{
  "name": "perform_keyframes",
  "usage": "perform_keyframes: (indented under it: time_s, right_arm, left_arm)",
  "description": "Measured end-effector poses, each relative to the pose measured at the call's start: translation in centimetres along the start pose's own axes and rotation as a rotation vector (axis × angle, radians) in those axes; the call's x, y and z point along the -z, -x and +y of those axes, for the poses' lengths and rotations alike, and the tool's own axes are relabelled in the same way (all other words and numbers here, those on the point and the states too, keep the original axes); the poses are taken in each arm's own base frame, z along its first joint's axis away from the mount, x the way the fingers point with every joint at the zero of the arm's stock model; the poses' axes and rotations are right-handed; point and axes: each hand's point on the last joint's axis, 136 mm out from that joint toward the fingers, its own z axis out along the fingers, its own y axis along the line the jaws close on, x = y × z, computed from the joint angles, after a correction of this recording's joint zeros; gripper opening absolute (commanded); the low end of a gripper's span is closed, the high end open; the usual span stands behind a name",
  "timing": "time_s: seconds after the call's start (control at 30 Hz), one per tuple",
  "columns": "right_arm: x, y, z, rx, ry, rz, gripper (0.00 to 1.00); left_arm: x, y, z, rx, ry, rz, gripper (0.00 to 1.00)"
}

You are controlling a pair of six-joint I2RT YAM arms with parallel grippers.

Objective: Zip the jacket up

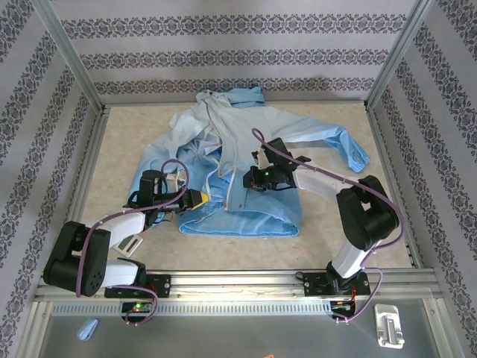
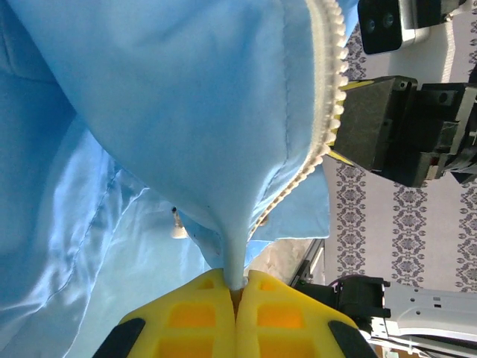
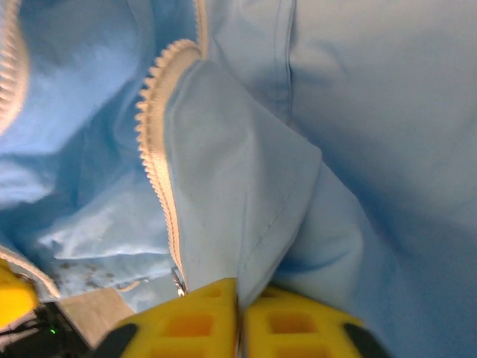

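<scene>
Jacket: the jacket (image 1: pixel 246 156) lay spread out on the table (image 1: pixel 119 149), with its hood past the top end of the zipper (image 1: pixel 223 175).
Zipper: its two rows of teeth stood apart, so we thought it was not yet closed.
Left gripper: the left gripper (image 2: pixel 237 289) sat just left of the zipper's low end. Its fingers were pressed together and pinched a bit of jacket cloth.
Right gripper: the right gripper (image 3: pixel 238 294) sat just right of the zipper's low end. Its fingers were almost together and pinched a fold right beside the teeth.
How it handles: we thought the cloth was thin, light, soft and slippery (a bit like a raincoat). It would bunch up and slide, not stay put.
Where to hold: we thought the best spots were the hem right beside the zipper's low end, to keep it tight, and the little pull. Cloth far from the zipper would only wrinkle.
Not sure: the pull was too small for us to find for certain.
</scene>
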Motion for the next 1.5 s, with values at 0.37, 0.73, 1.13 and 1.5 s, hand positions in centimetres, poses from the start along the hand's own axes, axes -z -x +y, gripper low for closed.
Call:
perform_keyframes:
  time_s: [0.37,0.73,1.13,1.5]
  right_arm:
    - [0.9,-4.1,2.9,0.086,-0.029,0.0,0.44]
    - [0.3,-10.0,1.3,0.084,-0.189,0.03,0.54]
    - [-3.1,-15.9,2.4,0.184,-0.295,0.208,0.52]
    - [-5.2,-15.2,2.3,0.198,-0.39,0.223,0.52]
  left_arm:
    - [-0.2,-0.9,1.7,0.037,0.032,0.01,0.0]
    - [-0.4,-1.5,2.8,0.056,0.043,0.021,0.0]
    - [-0.4,-1.8,3.0,0.061,0.047,0.025,0.0]
    - [-0.3,-1.8,2.8,0.051,0.041,0.019,0.0]
